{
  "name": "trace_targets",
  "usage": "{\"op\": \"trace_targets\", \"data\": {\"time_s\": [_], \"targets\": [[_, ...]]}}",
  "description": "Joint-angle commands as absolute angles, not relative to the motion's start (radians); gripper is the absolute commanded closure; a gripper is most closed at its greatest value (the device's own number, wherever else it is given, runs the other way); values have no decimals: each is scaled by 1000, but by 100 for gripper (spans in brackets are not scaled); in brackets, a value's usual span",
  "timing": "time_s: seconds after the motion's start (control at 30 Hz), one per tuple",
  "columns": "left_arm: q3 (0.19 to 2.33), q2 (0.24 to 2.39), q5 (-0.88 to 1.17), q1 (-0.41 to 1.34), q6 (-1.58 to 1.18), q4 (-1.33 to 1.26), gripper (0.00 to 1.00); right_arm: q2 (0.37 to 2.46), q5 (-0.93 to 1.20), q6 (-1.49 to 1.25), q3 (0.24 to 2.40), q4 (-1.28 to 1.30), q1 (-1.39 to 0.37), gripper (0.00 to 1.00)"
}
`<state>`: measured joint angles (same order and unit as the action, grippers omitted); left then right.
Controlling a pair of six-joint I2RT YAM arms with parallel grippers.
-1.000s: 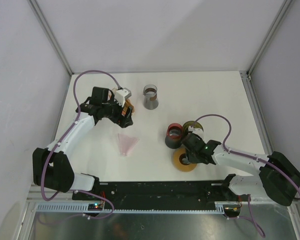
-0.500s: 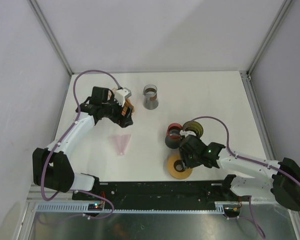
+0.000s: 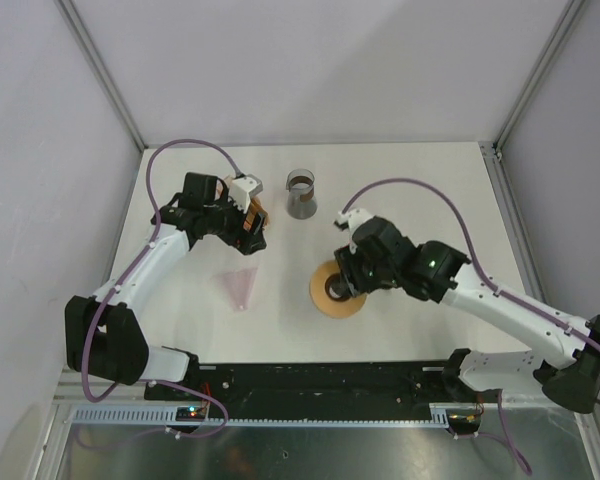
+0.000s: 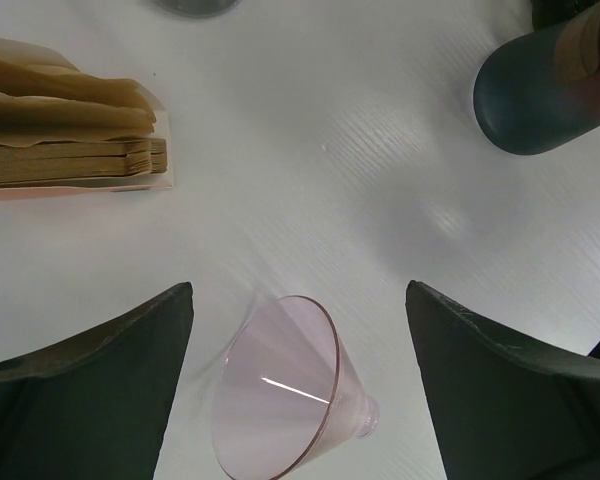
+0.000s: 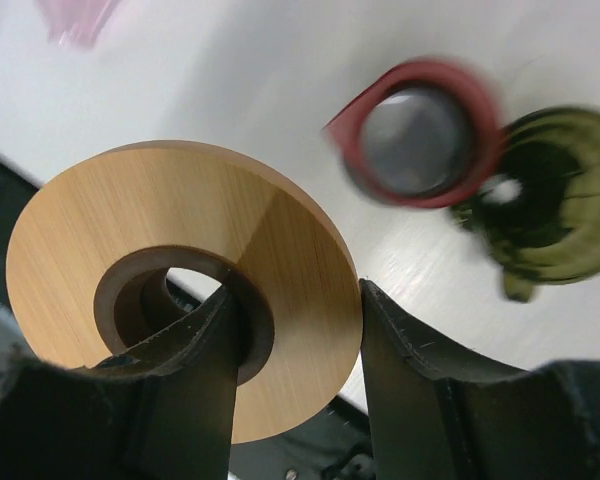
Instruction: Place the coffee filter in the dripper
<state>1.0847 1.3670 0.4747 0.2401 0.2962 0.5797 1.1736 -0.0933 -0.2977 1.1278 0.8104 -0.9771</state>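
Observation:
The dripper (image 3: 242, 288) is a clear pink cone lying on its side on the white table; the left wrist view shows its mouth (image 4: 280, 390) low between my fingers. A stack of brown coffee filters (image 4: 70, 130) lies at the upper left of that view, and part of it shows beside the left gripper (image 3: 259, 214) in the top view. My left gripper (image 3: 245, 230) (image 4: 298, 295) hovers open above the table, holding nothing. The right gripper (image 3: 352, 276) (image 5: 295, 300) is shut on a wooden ring (image 3: 337, 291) (image 5: 180, 270), one finger through its hole and one outside the rim.
A grey glass beaker (image 3: 301, 194) stands at the back centre. In the right wrist view a red-rimmed cup (image 5: 420, 135) and a green object (image 5: 550, 210) sit on the table, blurred. A dark rounded object (image 4: 545, 95) shows at the left wrist view's upper right.
My right arm has lifted the wooden ring from near the front edge and carried it left, toward the table's middle. The left arm has stayed put with its jaws open.

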Motion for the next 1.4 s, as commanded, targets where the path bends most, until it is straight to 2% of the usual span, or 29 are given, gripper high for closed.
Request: {"op": "trace_targets", "data": {"time_s": [0.0, 0.13, 0.37, 0.83, 1.13, 1.27, 1.37], "targets": [[1137, 1342, 489, 245, 288, 572, 9, 1230, -233, -167, 1250, 866, -859, 100], [1132, 1338, 485, 245, 287, 574, 8, 1302, -315, -101, 1304, 865, -773, 100], [1128, 1336, 484, 247, 287, 575, 8, 1372, -260, -36, 1321, 820, -692, 100], [1121, 1335, 477, 249, 292, 574, 8, 1457, -65, -4, 1321, 746, -647, 100], [1120, 1336, 476, 249, 291, 574, 8, 1490, -59, 8, 1321, 735, -633, 100], [1120, 1337, 477, 249, 294, 574, 8, 1501, -57, 21, 1321, 743, -632, 91], [1119, 1336, 476, 249, 296, 575, 8, 1504, -63, 24, 1321, 751, -632, 78]]}}
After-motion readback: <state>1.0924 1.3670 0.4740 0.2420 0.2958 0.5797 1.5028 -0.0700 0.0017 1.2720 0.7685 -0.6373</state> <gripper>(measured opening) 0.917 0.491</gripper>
